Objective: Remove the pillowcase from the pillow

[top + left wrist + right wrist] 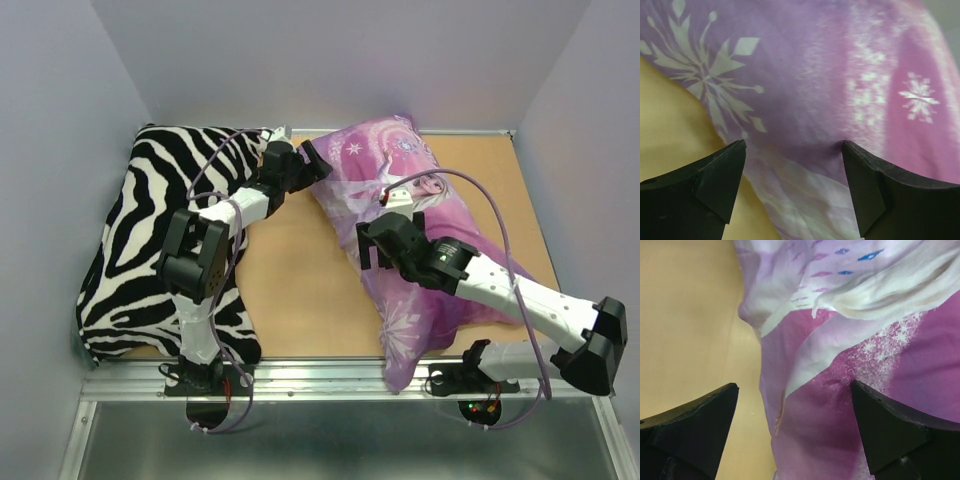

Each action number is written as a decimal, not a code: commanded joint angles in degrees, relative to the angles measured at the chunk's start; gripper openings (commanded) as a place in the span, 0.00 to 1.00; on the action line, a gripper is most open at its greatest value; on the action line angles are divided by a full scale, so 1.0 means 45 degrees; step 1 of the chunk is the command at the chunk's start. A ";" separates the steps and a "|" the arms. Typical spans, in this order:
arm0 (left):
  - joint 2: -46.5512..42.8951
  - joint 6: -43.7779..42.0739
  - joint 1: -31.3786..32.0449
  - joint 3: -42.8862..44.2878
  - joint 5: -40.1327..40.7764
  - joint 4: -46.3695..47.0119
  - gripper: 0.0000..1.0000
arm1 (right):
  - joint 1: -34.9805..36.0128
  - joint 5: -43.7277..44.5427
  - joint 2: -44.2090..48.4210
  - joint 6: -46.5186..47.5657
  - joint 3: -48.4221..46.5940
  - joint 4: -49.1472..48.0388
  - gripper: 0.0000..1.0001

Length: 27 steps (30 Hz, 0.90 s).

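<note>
The purple pillowcase (420, 190) with the princess print and white snowflakes lies from the back middle to the front right of the wooden table and wraps the pillow, which is hidden inside it. My left gripper (303, 160) is open at the case's far left corner; in the left wrist view its fingers (715, 170) stand wide apart, the right one touching the fabric (805, 90). My right gripper (378, 243) is open over the case's left edge near its middle; in the right wrist view the fabric (840, 405) lies between the spread fingertips (875, 415).
A black-and-white zebra-striped cushion (150, 240) covers the left side of the table, under the left arm. Bare wood (290, 280) lies between cushion and case. Grey walls enclose the back and sides. A metal rail (330, 375) runs along the front edge.
</note>
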<state>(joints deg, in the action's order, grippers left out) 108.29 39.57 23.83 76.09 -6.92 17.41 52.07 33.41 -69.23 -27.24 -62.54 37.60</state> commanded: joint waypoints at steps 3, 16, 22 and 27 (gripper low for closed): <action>0.1460 -0.0123 -0.0355 0.0610 -0.1955 0.3134 0.96 | 0.0440 0.2964 -0.1253 -0.0994 -0.0049 0.1331 1.00; 0.0007 -0.0589 0.0211 -0.0871 -0.1609 0.4082 0.00 | 0.0245 0.5095 -0.1842 -0.0764 -0.0943 0.1389 0.55; -0.4426 -0.2151 0.1982 -0.2399 0.1411 0.1645 0.00 | 0.0186 0.5389 -0.1199 0.0194 -0.2544 0.1389 0.01; -0.6854 -0.2641 0.4327 -0.1503 0.3272 -0.2507 0.00 | 0.0205 0.4493 -0.0028 0.1131 -0.4262 0.1389 0.00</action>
<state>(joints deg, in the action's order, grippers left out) 86.39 30.72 34.83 64.79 3.99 16.47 52.58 54.06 -75.00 -25.04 -71.59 49.91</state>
